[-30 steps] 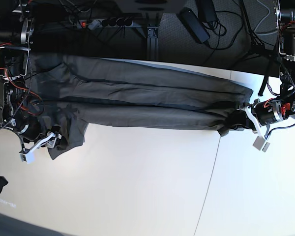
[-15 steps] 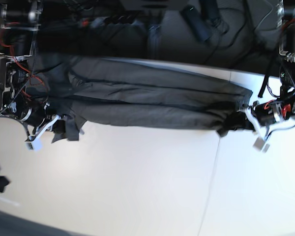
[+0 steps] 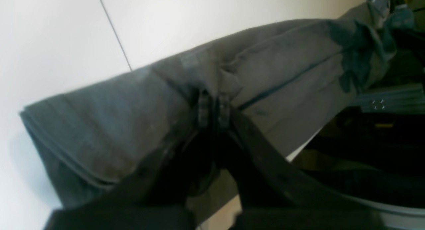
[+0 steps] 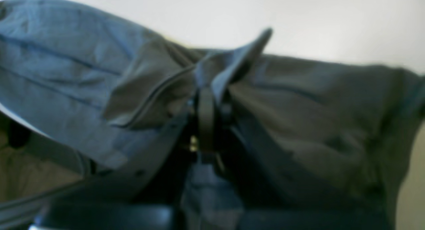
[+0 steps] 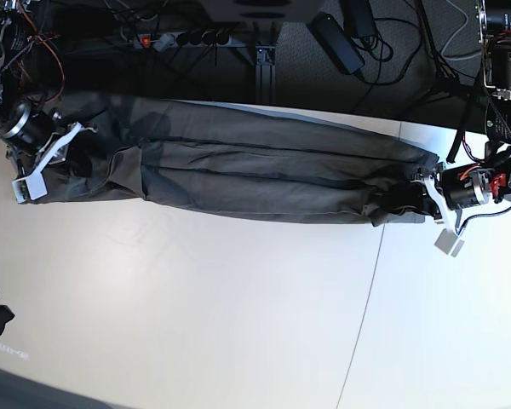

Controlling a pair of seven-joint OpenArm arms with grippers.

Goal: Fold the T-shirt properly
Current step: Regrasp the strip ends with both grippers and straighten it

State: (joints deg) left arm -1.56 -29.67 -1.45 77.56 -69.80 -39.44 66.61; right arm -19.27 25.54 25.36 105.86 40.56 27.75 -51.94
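T-shirt (image 5: 264, 175): folded into a long band along the far edge of the white bench (image 5: 238, 315). Left tool (image 5: 417, 198): clamped on one end of the T-shirt. Right tool (image 5: 68, 158): clamped on the opposite end.

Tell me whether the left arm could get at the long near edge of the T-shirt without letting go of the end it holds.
Probably not. The left pincer is shut on one end of the T-shirt, whose long edge runs away towards the right pincer clamped at the far end.
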